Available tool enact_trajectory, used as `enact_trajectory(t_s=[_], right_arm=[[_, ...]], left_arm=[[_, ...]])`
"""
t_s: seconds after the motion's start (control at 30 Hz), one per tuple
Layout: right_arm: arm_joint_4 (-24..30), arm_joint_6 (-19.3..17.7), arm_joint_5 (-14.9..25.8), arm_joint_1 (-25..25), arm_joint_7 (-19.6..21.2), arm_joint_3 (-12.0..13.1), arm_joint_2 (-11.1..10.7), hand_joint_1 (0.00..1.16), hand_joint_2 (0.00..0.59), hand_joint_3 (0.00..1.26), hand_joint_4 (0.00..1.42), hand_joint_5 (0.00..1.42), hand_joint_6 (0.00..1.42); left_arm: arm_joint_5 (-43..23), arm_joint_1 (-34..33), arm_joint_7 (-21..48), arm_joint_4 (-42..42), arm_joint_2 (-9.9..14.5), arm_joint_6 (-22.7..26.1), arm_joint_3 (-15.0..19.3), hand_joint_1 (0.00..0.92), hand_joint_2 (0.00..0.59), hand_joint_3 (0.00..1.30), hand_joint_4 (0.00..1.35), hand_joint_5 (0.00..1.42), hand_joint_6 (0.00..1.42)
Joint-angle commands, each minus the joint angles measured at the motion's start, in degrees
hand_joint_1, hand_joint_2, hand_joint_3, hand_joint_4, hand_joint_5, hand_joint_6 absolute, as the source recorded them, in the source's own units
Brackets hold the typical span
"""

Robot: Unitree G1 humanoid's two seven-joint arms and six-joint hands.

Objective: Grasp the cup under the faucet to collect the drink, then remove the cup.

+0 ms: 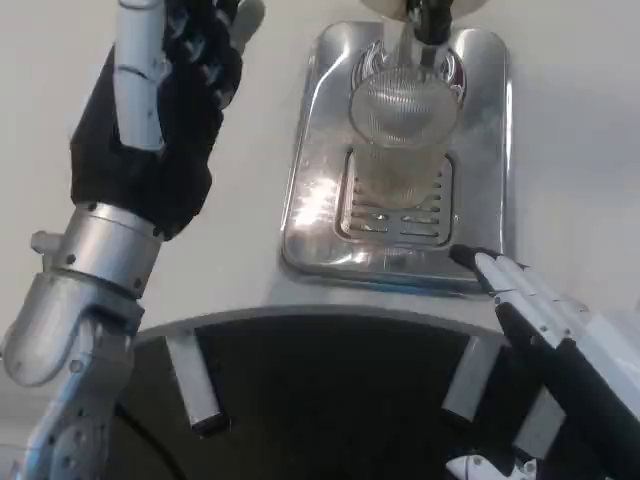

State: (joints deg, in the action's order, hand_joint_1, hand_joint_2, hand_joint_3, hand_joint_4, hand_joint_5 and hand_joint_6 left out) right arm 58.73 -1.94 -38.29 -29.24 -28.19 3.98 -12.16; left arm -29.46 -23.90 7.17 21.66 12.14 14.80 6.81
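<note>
From the head view I see the cup (400, 140) standing on the drip tray's (305, 215) slotted grate under the faucet (430, 20), placed to fill. My left hand (160, 110) hovers left of the tray, fingers spread, holding nothing. My right hand (545, 320), fingers loosely apart, waits at the tray's near-right corner, with open table beside it.

The cup (400, 130) stands on the drip tray (310, 215) under the faucet (428, 20), between both hands.
</note>
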Motion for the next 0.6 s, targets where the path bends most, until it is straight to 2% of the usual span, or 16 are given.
enact_trajectory(t_s=[0.03, 0.2, 0.6], right_arm=[[-0.67, 0.50, -0.80, 0.24, 1.00, -0.81, -0.07, 0.64, 0.314, 0.01, 0.00, 0.00, 0.08], [-0.71, 0.62, -1.19, -0.05, 1.67, -1.09, 0.10, 0.63, 0.313, 0.01, 0.00, 0.00, 0.07], [-0.79, 0.76, -1.50, -0.75, 2.69, -1.35, 0.49, 0.61, 0.318, 0.00, 0.00, 0.00, 0.06]], left_arm=[[-4.13, -2.17, -0.96, 3.97, -0.08, 6.04, 0.67, 0.000, 0.202, 0.00, 0.00, 0.00, 0.00], [-5.20, -4.35, -1.00, 5.73, -0.26, 8.74, 0.25, 0.000, 0.216, 0.00, 0.00, 0.00, 0.00], [-3.06, -8.54, 0.99, 2.83, -2.55, 9.86, -5.13, 0.000, 0.224, 0.00, 0.00, 0.00, 0.00]])
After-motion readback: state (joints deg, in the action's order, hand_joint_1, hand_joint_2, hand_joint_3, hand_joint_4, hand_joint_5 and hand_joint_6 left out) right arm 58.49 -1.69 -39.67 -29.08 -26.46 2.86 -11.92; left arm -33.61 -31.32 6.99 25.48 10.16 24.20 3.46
